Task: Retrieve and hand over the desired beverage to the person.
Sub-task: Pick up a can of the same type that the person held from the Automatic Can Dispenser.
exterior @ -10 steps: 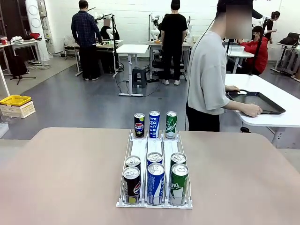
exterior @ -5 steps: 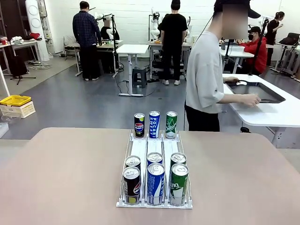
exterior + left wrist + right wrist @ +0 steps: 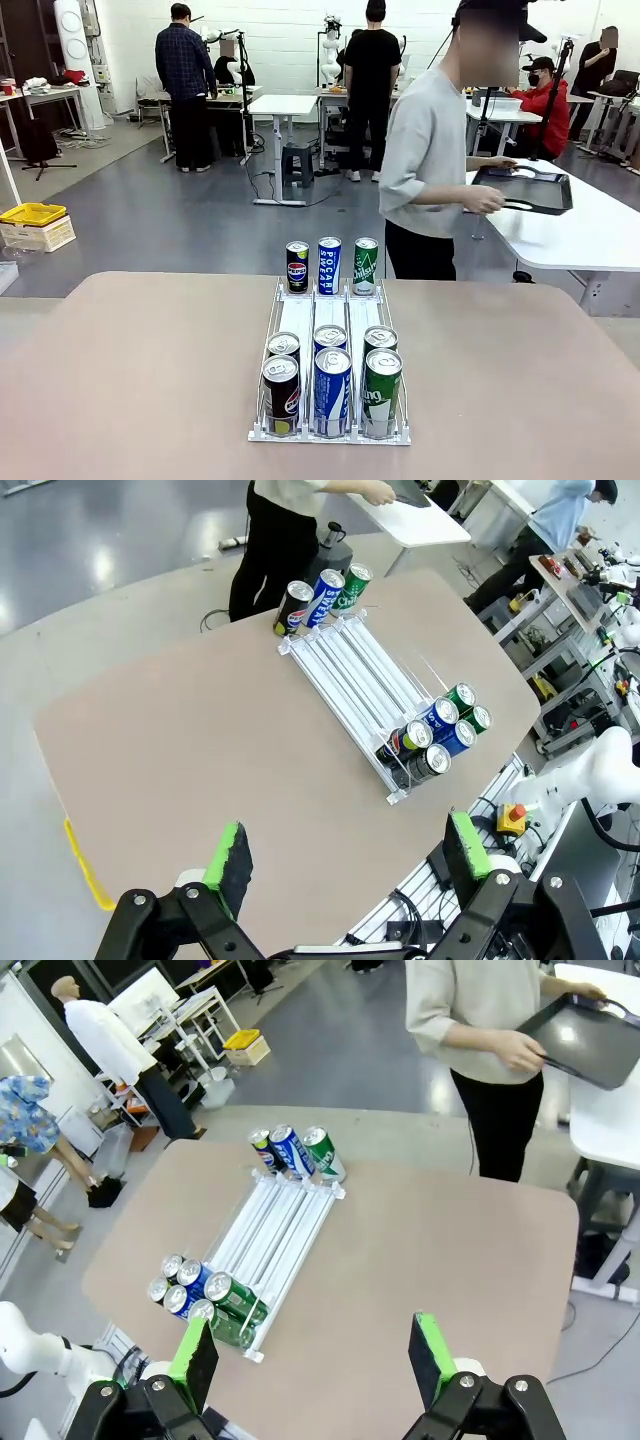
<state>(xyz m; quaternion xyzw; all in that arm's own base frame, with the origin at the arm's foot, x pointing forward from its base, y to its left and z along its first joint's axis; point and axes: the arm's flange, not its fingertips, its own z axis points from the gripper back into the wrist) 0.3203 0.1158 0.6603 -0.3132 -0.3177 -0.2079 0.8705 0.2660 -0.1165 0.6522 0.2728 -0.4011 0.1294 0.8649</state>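
A clear three-lane can rack lies in the middle of the tan table. At its far end stand a black Pepsi can, a blue Pocari can and a green can. Several more black, blue and green cans crowd its near end. The person in a light grey sweatshirt stands beyond the far edge, holding a black tray in both hands. My left gripper hangs open high above the table, far from the rack. My right gripper is likewise open high above the table.
A white side table stands at the right behind the person. Other people and work tables are farther back in the room. A yellow crate sits on the floor at the left. Bare tabletop lies on both sides of the rack.
The person has lifted the black tray off the white side table and stepped slightly left with it. The cans have not moved, and both grippers have moved only slightly.
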